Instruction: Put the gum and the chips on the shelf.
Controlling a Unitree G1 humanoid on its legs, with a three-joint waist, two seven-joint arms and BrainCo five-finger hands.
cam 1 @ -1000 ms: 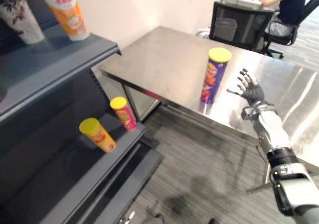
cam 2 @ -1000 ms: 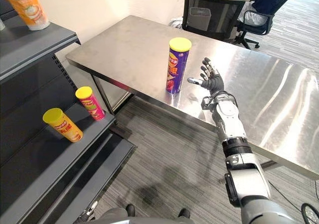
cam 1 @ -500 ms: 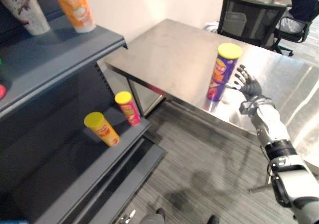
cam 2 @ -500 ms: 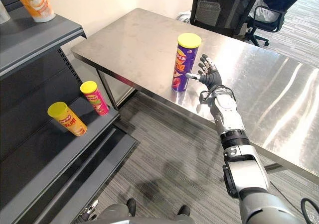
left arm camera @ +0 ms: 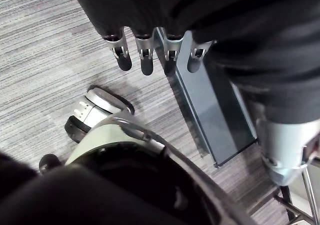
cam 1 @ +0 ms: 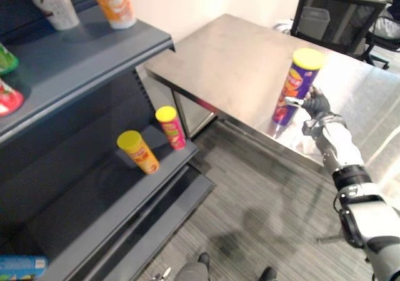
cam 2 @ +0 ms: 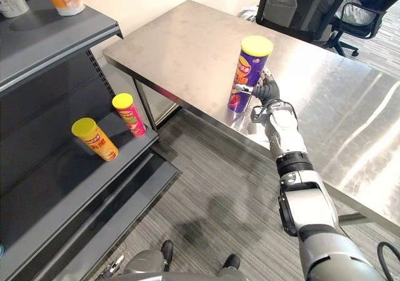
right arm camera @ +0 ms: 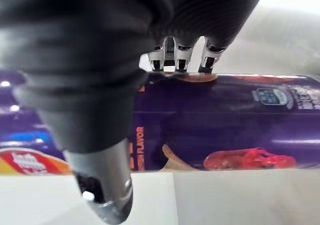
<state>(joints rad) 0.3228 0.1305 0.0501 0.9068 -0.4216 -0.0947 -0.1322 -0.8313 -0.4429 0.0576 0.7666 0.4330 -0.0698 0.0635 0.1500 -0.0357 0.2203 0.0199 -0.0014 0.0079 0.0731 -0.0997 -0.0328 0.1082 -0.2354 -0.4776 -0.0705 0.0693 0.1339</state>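
So, the dark shelf [cam 2: 56, 44] holds a small orange can [cam 2: 95, 140] and a small red can [cam 2: 129, 115]; I cannot tell if either is gum. On the steel table [cam 2: 181, 44], near its edge, the purple chips can [cam 2: 249, 78] stands straight up, yellow lid on top, not shelved yet. The right hand [cam 2: 269, 95] is open against it, thumb in front. The left hand [left arm camera: 144, 52] hangs loose and empty

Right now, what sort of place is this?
Probably an office or lab staged as a shop: dark grey metal shelving holding yellow-lidded snack cans, beside a stainless steel table and a black mesh office chair.
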